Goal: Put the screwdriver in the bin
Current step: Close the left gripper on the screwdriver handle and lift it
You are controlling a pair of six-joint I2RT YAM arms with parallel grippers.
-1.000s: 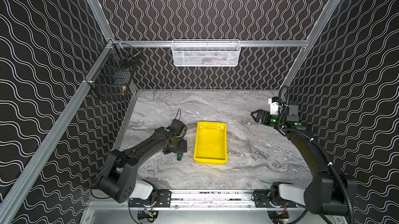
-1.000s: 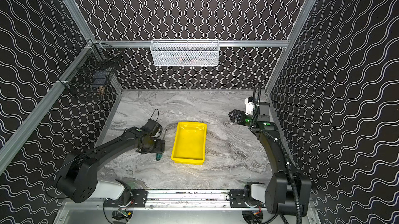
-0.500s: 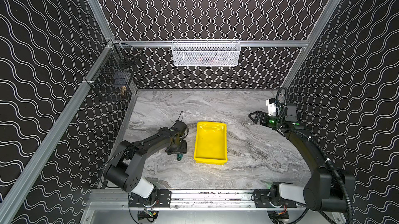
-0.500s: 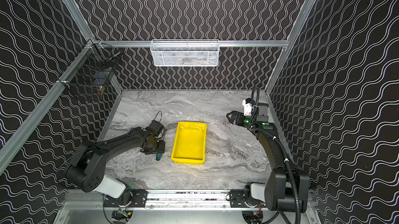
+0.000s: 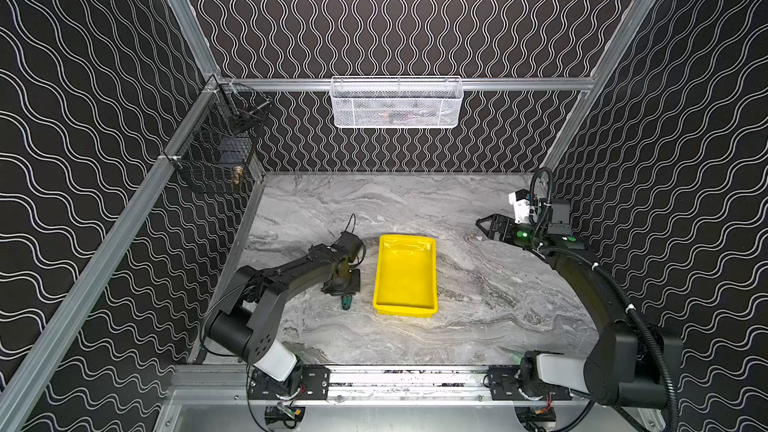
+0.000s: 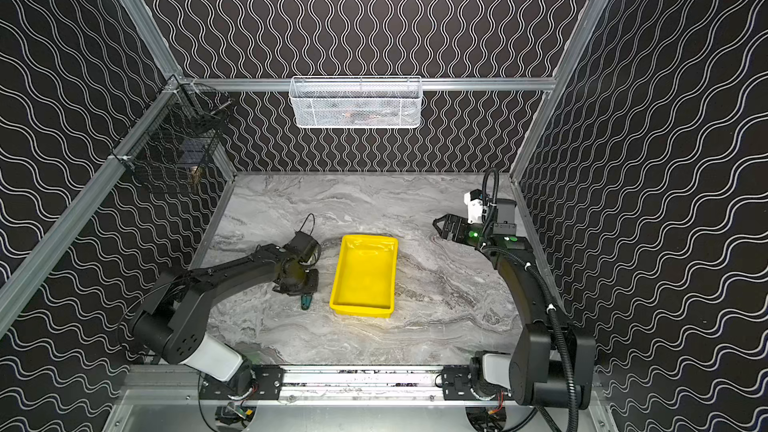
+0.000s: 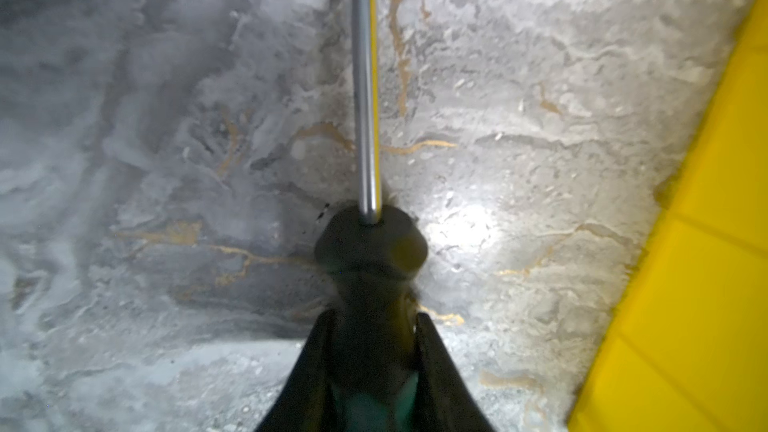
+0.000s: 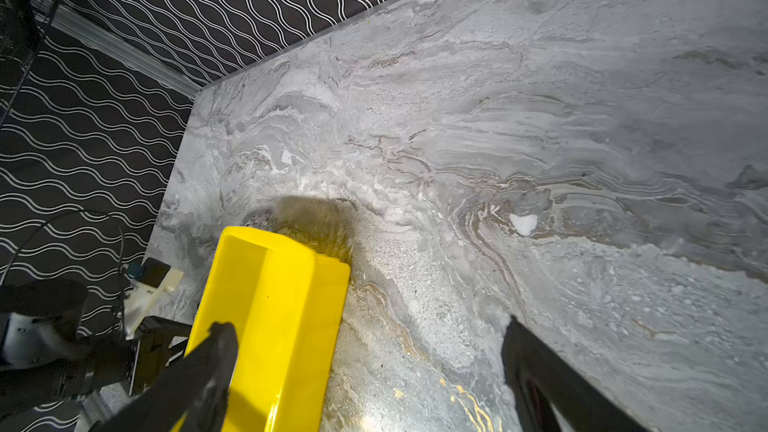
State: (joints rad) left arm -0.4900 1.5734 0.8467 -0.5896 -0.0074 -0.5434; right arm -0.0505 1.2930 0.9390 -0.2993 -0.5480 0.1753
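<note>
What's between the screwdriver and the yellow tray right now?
Nothing: only a bare strip of marble tabletop separates the screwdriver from the tray. The left wrist view shows it clearly.

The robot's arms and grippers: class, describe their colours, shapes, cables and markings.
Both arms are black: boxy links, round joints, a white cover by each base. The right arm carries a ribbed black hose, a white block and green lights; the left arm a thin cable loop. Fingers are slim, black.

qty | screwdriver (image 5: pixel 346 303) x1 | yellow bin (image 5: pixel 405 276) x1 | white basket (image 5: pixel 396 103) x1 | blk wire basket (image 5: pixel 216 155) x1
</note>
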